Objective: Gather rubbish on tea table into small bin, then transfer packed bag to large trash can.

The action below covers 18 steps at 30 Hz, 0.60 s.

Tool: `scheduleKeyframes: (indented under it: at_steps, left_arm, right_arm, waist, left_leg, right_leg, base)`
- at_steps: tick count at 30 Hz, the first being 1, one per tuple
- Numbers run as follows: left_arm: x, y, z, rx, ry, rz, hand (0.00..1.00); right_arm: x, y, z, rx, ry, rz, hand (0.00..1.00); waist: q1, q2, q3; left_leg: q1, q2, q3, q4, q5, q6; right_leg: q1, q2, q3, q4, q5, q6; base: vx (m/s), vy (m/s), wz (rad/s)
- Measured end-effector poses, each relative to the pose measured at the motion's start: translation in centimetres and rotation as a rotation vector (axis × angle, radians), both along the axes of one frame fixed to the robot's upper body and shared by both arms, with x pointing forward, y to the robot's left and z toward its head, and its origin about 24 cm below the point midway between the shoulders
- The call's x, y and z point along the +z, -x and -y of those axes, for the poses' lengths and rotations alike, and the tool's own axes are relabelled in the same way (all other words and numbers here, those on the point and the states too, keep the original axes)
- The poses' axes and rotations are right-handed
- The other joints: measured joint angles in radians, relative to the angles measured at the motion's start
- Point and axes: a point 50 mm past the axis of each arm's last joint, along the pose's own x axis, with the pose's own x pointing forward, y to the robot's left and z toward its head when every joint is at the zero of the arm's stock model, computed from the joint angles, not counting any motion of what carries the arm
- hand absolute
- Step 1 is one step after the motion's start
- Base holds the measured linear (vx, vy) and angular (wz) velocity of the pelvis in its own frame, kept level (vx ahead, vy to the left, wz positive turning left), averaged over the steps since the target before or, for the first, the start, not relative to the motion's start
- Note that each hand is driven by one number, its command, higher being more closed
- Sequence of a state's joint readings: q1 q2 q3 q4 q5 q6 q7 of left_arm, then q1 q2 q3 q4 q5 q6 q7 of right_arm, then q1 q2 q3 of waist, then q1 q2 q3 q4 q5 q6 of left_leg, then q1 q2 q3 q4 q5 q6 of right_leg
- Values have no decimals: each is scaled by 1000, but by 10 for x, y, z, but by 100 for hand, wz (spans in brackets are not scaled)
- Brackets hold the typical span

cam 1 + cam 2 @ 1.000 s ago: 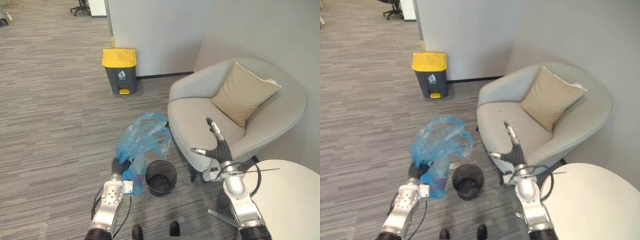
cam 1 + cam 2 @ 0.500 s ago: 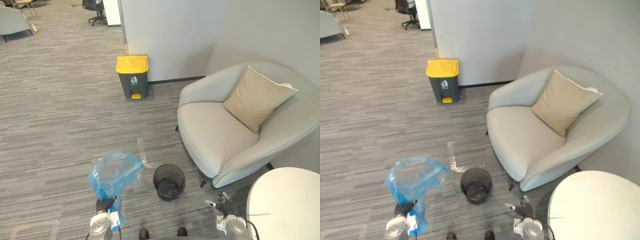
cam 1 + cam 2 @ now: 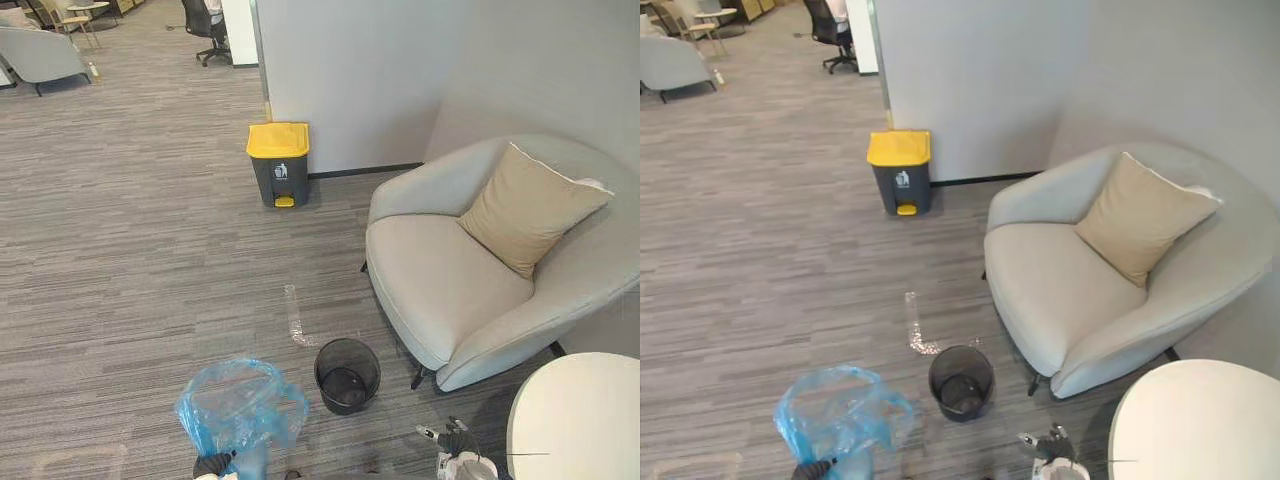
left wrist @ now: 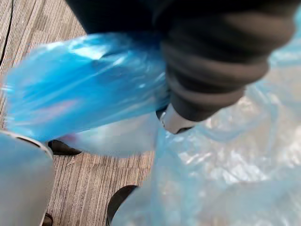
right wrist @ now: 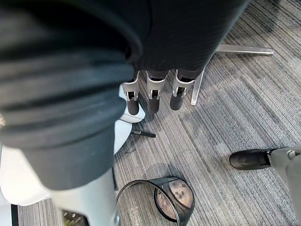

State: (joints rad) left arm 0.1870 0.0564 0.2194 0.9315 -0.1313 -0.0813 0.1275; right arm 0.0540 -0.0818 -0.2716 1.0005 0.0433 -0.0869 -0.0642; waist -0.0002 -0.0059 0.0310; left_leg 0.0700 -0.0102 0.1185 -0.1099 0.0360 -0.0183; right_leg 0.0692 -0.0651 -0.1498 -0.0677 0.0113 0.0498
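A crumpled blue plastic bag [image 3: 240, 408] stands up from my left hand [image 3: 213, 465] at the view's bottom edge, left of the small black mesh bin [image 3: 347, 375] on the carpet. In the left wrist view the blue bag [image 4: 84, 89] wraps round the hand's dark cover [image 4: 221, 61], and the hand grips the bag's neck. My right hand [image 3: 1050, 447] hangs low beside the white round table [image 3: 585, 420], fingers [image 5: 151, 96] straight and holding nothing. The grey trash can with a yellow lid [image 3: 278, 163] stands by the wall, far from the bag.
A light grey armchair [image 3: 440, 290] with a tan cushion [image 3: 530, 208] stands right of the small bin [image 5: 162, 200]. The table's metal foot [image 5: 240, 49] lies on the carpet near my right hand. More chairs [image 3: 45, 55] stand far off at the back left.
The whole picture has shifted, so the camera moved. Both arms have dropped to the view's bottom edge; the bag went down with my left hand, and my right hand left the armchair's front.
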Motion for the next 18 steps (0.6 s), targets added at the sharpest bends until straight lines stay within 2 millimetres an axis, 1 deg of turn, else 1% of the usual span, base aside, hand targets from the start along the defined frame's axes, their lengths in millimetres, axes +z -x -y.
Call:
scheduleKeyframes:
  at_steps: [3,4,5,6,7,8,9,10,11,12,13,14,15,16,17,18]
  left_arm:
    - [0,-4,1,2,4,9,100]
    - [2,-11,4,15,11,30,100]
    - [2,-14,5,18,13,43,100]
    - [7,-27,7,23,19,87,100]
    - [11,-36,9,16,18,125,100]
    - [14,-43,11,6,19,156,100]
    - [18,-51,13,7,21,189,100]
    - [17,-49,17,24,35,187,100]
    - [15,-45,21,29,47,178,100]
    - [14,-44,28,29,69,174,100]
    - [14,-48,35,16,84,182,100]
    - [15,-52,37,4,88,192,100]
    - [17,-57,37,-9,85,205,100]
    - [19,-62,36,-25,78,214,100]
    - [20,-65,34,-37,69,219,100]
    - [21,-66,30,-39,56,218,100]
  right_arm:
    - [1,-5,-1,-4,8,9,0]
    - [3,-11,-2,-6,11,24,0]
    - [4,-14,-3,-6,12,32,0]
    - [7,-25,-6,-4,9,58,0]
    - [10,-34,-10,2,4,81,0]
    - [12,-37,-13,6,-1,98,0]
    - [14,-42,-17,4,-7,123,0]
    - [18,-49,-19,9,-4,152,0]
    - [21,-51,-20,9,-1,176,0]
    - [24,-52,-20,6,3,194,0]
    - [23,-48,-17,-2,12,192,0]
    - [23,-46,-15,-9,12,186,0]
    - [22,-44,-15,-28,8,179,0]
    - [18,-38,-19,-36,-7,162,0]
    - [16,-35,-23,-38,-19,145,0]
    - [11,-31,-31,-39,-42,117,0]
  waist:
    - [1,2,24]
    - [3,5,29]
    - [2,5,34]
    - [4,-2,53]
    - [6,-4,63]
    - [5,-11,70]
    - [7,-24,84]
    - [16,-19,90]
    - [12,-17,92]
    - [0,1,88]
    - [-5,15,80]
    - [-7,24,78]
    - [-10,26,74]
    - [-17,12,76]
    - [-15,-2,86]
    - [-6,-23,98]
  left_leg:
    - [-11,-2,-30,5,8,4]
    - [-46,-2,-46,7,24,5]
    - [-60,-2,-46,15,27,5]
    - [-121,-4,-46,77,32,1]
    - [-177,-5,-47,130,43,-17]
    - [-186,-5,-43,132,51,-51]
    - [-208,8,7,287,-66,-28]
    - [-207,56,83,495,-176,-19]
    - [-191,85,108,571,-215,-45]
    - [-157,121,132,609,-240,-79]
    - [-129,146,134,596,-260,-105]
    - [-114,139,124,537,-271,-120]
    - [-91,119,132,440,-274,-115]
    - [-55,98,131,337,-275,-106]
    - [-41,87,134,298,-269,-79]
    - [-36,72,148,290,-256,-68]
  right_leg:
    - [-4,-1,-34,18,-10,-3]
    - [-33,-5,-60,41,-16,-9]
    - [-44,-6,-67,52,-20,-11]
    - [-88,-16,-89,102,-28,-21]
    - [-127,-22,-101,139,-29,-39]
    - [-145,-40,-113,151,-14,-66]
    - [-137,-57,-119,149,-21,-69]
    - [-115,-53,-115,151,-28,-67]
    - [-109,-52,-115,152,-28,-66]
    - [-112,-52,-118,162,-26,-63]
    - [-133,-52,-121,181,-26,-53]
    - [-154,-53,-120,198,-25,-44]
    - [-172,-58,-118,204,-19,-26]
    - [-193,-62,-122,209,-10,-14]
    - [-207,-68,-118,222,-5,-10]
    - [-220,-83,-106,240,2,-9]
  base:
    - [12,-20,35]
    - [9,-18,45]
    - [-21,-12,51]
    - [-68,-5,45]
    - [-132,0,51]
    - [-116,25,41]
    - [-129,5,7]
    - [-70,5,-14]
    - [-88,44,-18]
    - [-104,157,6]
    - [-134,198,13]
    - [-175,223,18]
    - [-173,178,28]
    - [-174,162,23]
    - [-174,120,2]
    - [-216,111,-24]
